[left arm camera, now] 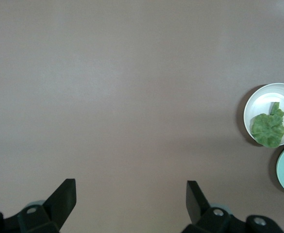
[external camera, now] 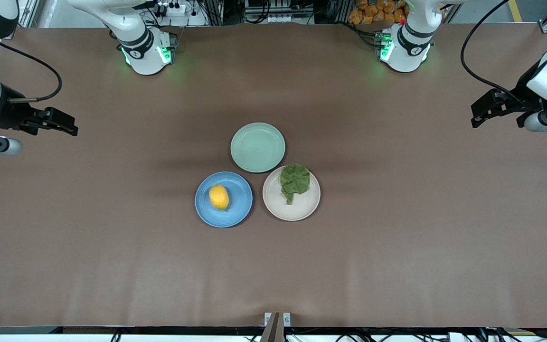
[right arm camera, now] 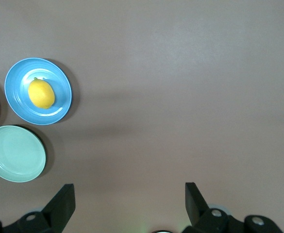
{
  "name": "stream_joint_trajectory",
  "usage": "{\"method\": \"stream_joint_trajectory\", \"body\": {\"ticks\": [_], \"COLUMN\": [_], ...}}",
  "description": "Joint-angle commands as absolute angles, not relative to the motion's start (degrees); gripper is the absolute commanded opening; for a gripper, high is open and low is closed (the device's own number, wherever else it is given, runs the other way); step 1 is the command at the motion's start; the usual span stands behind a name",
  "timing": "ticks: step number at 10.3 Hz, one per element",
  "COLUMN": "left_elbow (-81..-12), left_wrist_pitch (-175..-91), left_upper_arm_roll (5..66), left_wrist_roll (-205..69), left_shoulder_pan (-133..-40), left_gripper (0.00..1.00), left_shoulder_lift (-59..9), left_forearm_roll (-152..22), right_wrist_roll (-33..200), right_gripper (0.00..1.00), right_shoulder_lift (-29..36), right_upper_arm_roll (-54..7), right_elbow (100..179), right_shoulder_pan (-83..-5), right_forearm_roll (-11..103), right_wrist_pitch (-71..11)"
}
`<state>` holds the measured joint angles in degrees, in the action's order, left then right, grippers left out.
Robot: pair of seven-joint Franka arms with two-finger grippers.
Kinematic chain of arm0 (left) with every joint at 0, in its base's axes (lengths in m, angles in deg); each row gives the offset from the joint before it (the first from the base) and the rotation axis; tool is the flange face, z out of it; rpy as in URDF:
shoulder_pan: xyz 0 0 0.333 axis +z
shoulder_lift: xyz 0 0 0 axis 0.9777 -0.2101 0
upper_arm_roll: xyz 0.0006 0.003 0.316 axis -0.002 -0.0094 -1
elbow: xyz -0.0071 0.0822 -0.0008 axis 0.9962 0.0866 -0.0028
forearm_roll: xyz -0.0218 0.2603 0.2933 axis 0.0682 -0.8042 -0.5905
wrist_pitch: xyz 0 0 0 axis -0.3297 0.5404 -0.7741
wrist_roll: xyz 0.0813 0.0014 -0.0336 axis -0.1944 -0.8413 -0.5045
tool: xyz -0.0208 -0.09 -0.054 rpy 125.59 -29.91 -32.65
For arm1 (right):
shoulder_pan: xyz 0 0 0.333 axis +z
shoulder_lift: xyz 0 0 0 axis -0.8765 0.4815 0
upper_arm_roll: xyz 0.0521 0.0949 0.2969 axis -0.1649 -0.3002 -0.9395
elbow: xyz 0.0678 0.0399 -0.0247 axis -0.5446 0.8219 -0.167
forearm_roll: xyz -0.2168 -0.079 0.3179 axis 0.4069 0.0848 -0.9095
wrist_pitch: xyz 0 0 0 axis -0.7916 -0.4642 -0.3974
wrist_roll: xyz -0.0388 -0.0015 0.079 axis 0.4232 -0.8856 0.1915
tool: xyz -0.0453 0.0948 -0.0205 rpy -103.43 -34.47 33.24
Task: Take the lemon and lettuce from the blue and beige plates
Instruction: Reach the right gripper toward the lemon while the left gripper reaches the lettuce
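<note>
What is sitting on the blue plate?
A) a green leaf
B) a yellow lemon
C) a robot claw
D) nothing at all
B: the yellow lemon lies on the blue plate, while the lettuce is on the beige plate beside it.

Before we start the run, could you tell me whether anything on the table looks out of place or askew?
Nothing stands out. The lemon sits on the blue plate, the lettuce on the beige plate, overhanging its rim toward the empty mint-green plate. Both open claws, left and right, wait at the table's ends.
</note>
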<state>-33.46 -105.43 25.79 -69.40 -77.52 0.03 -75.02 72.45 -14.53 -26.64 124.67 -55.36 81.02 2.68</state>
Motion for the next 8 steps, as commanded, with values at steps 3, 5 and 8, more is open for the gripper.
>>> {"method": "stream_joint_trajectory", "body": {"ticks": [3,5,8], "left_elbow": [-33.6,-33.6,-33.6], "left_wrist_pitch": [-105.8,-111.3,-125.5], "left_upper_arm_roll": [26.4,28.9,29.7], "left_wrist_roll": [-68.4,-70.3,-83.7], "left_shoulder_pan": [-77.5,-80.5,-91.9], "left_gripper": [1.00,1.00,1.00], "left_shoulder_lift": [-0.2,-4.4,-13.7], "left_forearm_roll": [-75.4,-75.5,-76.4], "right_wrist_roll": [73.1,73.0,68.9], "right_gripper": [1.00,1.00,1.00], "right_shoulder_lift": [-15.7,-14.6,-6.1], "right_upper_arm_roll": [-26.7,-26.9,-28.9], "right_elbow": [125.7,125.8,125.7], "right_shoulder_pan": [-55.7,-55.2,-52.6], "right_forearm_roll": [81.1,80.4,80.2], "right_wrist_pitch": [2.7,-0.2,-11.1]}}
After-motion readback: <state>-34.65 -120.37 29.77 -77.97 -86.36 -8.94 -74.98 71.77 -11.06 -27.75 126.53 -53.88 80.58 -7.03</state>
